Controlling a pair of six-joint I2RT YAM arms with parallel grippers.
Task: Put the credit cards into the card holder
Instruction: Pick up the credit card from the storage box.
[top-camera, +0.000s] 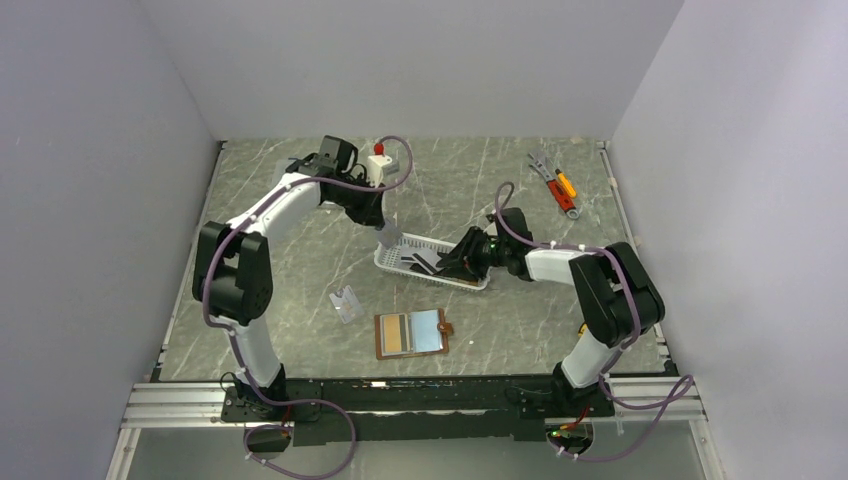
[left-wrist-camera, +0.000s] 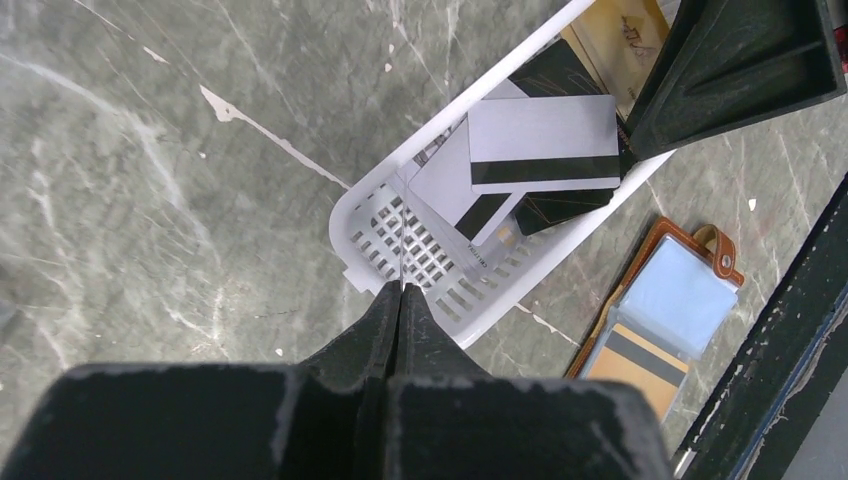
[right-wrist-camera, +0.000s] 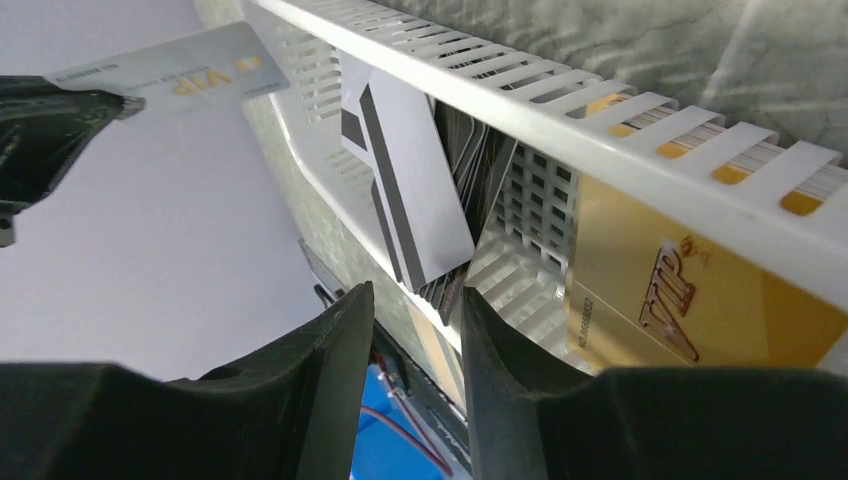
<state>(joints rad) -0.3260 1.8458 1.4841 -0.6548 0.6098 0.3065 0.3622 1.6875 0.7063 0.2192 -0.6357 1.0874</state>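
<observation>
Your left gripper (left-wrist-camera: 400, 288) is clamped fully shut on one pale VIP card (right-wrist-camera: 170, 70), held edge-on over the left end of the white basket (left-wrist-camera: 345, 215). Your right gripper (right-wrist-camera: 415, 310) has its fingers a narrow gap apart with nothing visibly pinched, its tips right at the leaning grey-striped card (right-wrist-camera: 410, 180). The other credit cards (left-wrist-camera: 560, 205), including the gold card (right-wrist-camera: 680, 290), sit in that basket. The card holder (top-camera: 412, 333) lies open on the table (top-camera: 300, 250) nearer the arm bases, apart from the basket, with one striped card in its pocket.

Left hand (right-wrist-camera: 122, 101) pinching grey card (right-wrist-camera: 185, 68) (VIP), basket (right-wrist-camera: 520, 110) holding striped card (right-wrist-camera: 420, 190), gold card (right-wrist-camera: 680, 300)
</observation>
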